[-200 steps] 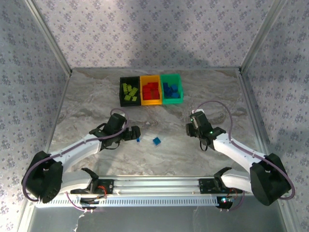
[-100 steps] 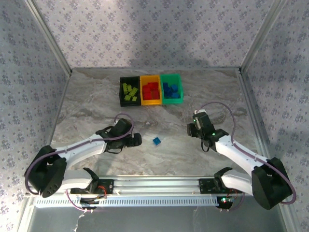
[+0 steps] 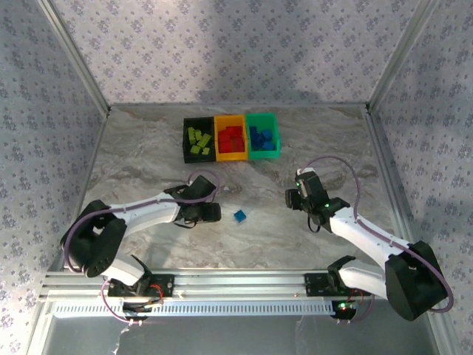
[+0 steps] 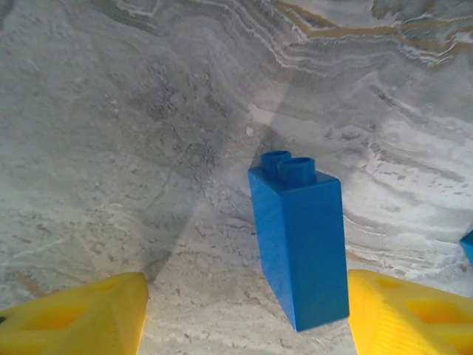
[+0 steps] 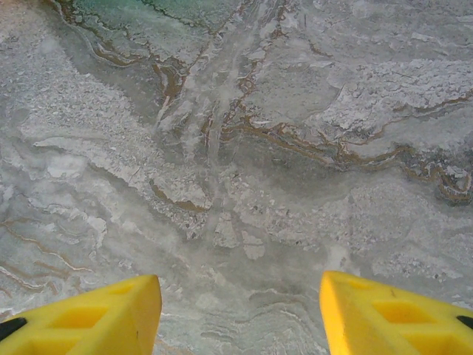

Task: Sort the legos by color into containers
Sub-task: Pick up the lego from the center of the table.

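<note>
Walls (image 3: 236, 44) papered in a grey-lilac flower print closed in a marble-patterned table (image 3: 148, 148), with metal posts (image 3: 74, 55) running up at the corners. At the back of the table, near the middle, three joined bins sat in a row. A black bin (image 3: 198, 120) held lime green bricks (image 3: 198, 140), an orange bin (image 3: 229, 118) held red bricks (image 3: 230, 139), and a teal bin (image 3: 261, 116) held blue bricks (image 3: 260, 137).

A loose brick (image 3: 239, 215), blue, lay on the table in front of the bins, between the two arms and just to the right of the left gripper (image 3: 212, 213). That gripper was low over the table, in front of the black and orange bins.

The left wrist view showed a tall brick (image 4: 299, 248), also blue, between the yellow fingers (image 4: 74, 318), with its two studs at the far end. Its near corner sat right against the right-hand finger, touching or nearly so. A broad strip of bare table separated it from the left-hand finger. The jaws stood apart and had not clamped on it.

The right gripper (image 3: 293, 198) hung over bare table right of centre, well apart from the bins and the loose brick. Its yellow fingers (image 5: 81, 318) stood moderately wide with nothing between them.
</note>
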Controlling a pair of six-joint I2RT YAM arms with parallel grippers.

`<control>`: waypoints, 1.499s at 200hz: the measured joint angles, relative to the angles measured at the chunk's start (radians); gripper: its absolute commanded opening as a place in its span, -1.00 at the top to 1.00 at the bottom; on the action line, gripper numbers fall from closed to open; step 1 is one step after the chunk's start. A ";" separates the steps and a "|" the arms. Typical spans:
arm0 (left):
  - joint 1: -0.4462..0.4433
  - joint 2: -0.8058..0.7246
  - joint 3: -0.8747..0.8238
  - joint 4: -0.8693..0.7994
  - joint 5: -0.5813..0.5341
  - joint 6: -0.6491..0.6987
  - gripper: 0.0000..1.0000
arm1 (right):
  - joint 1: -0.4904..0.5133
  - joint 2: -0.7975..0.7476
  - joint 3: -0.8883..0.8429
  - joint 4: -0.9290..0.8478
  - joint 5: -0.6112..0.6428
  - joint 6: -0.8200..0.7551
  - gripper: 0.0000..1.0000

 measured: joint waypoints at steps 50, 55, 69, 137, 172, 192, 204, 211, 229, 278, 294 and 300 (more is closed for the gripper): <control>-0.005 0.010 0.013 -0.015 -0.001 0.013 -0.16 | 0.000 0.000 -0.001 0.003 0.000 0.000 -0.21; -0.005 0.010 0.013 -0.015 -0.001 0.013 -0.09 | 0.000 0.000 -0.002 0.005 0.000 0.000 -0.21; -0.006 0.017 0.013 -0.015 -0.001 0.011 -0.04 | 0.000 0.000 -0.003 0.006 0.000 0.000 -0.21; -0.010 0.037 0.031 -0.026 -0.012 0.014 0.23 | 0.000 0.000 -0.008 0.011 0.000 0.000 -0.21; -0.012 0.059 0.061 -0.035 -0.012 0.017 0.32 | 0.000 0.000 -0.008 0.012 0.000 0.000 -0.21; -0.012 0.070 0.073 -0.038 -0.013 0.022 0.46 | 0.000 0.000 -0.008 0.012 0.000 0.000 -0.21; -0.012 0.078 0.079 -0.037 -0.015 0.023 0.50 | 0.000 0.000 -0.008 0.012 0.000 0.000 -0.21; -0.012 0.080 0.080 -0.038 -0.015 0.024 0.51 | 0.000 0.000 -0.008 0.012 0.000 0.000 -0.21; -0.012 0.082 0.080 -0.040 -0.016 0.023 0.63 | 0.000 0.000 -0.008 0.012 0.000 0.000 -0.22; -0.014 0.081 0.094 -0.048 -0.016 0.029 0.72 | 0.000 0.000 -0.008 0.012 0.001 0.000 -0.21; -0.019 0.081 0.103 -0.052 -0.019 0.028 0.71 | 0.000 0.000 -0.008 0.012 0.001 0.000 -0.21; -0.022 0.081 0.106 -0.053 -0.020 0.028 0.72 | 0.000 0.000 -0.008 0.012 0.001 0.000 -0.21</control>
